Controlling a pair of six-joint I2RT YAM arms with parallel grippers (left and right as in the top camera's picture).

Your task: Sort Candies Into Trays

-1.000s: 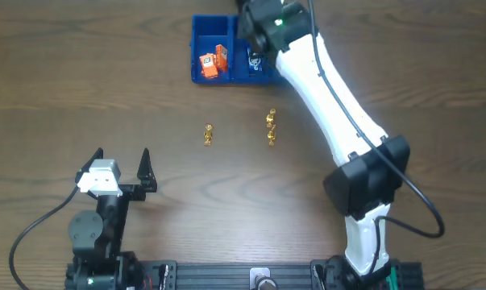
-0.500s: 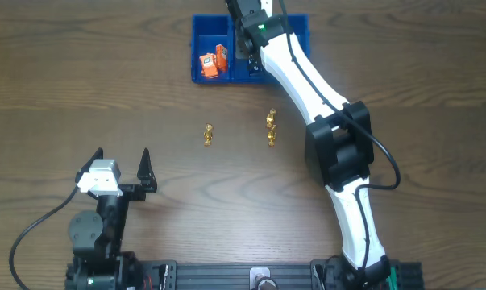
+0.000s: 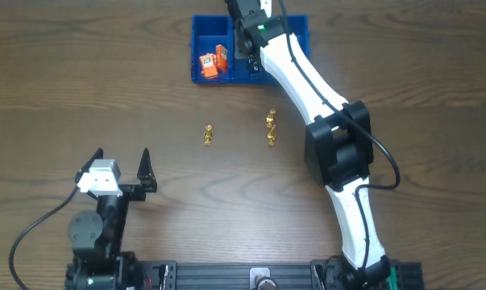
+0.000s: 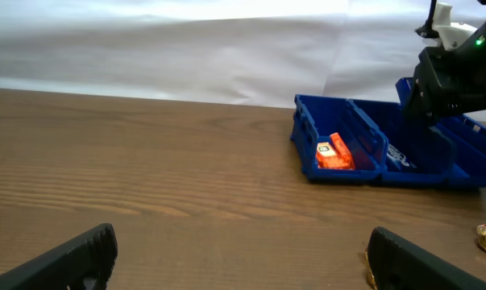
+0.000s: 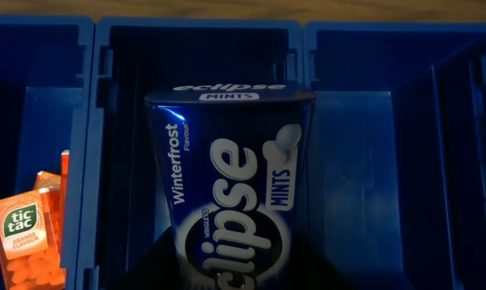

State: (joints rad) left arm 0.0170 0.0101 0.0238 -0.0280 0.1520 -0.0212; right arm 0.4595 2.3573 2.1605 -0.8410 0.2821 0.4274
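The right arm stretches up the table (image 3: 65, 80) from its base, bent at the elbow, and its wrist tips down over the blue tray (image 3: 196, 48). The right gripper (image 4: 426, 101) hangs above the middle compartment, jaws pinching a mint box (image 5: 230, 201). The box is dark blue and glossy, with a flat top edge, rounded corners and white lettering, and it sits high enough to overlap one divider. The left arm is folded low near its base, the left gripper (image 3: 122, 155) level with the table, jaws spread wide and holding nothing. The tray is hard plastic with three deep, straight-walled compartments. Small orange boxes (image 3: 213, 61) lie in the left one. Three gold candies (image 3: 271, 129), shiny and knobbly in their foil, lie on the dark, grained wood, well apart from the tray
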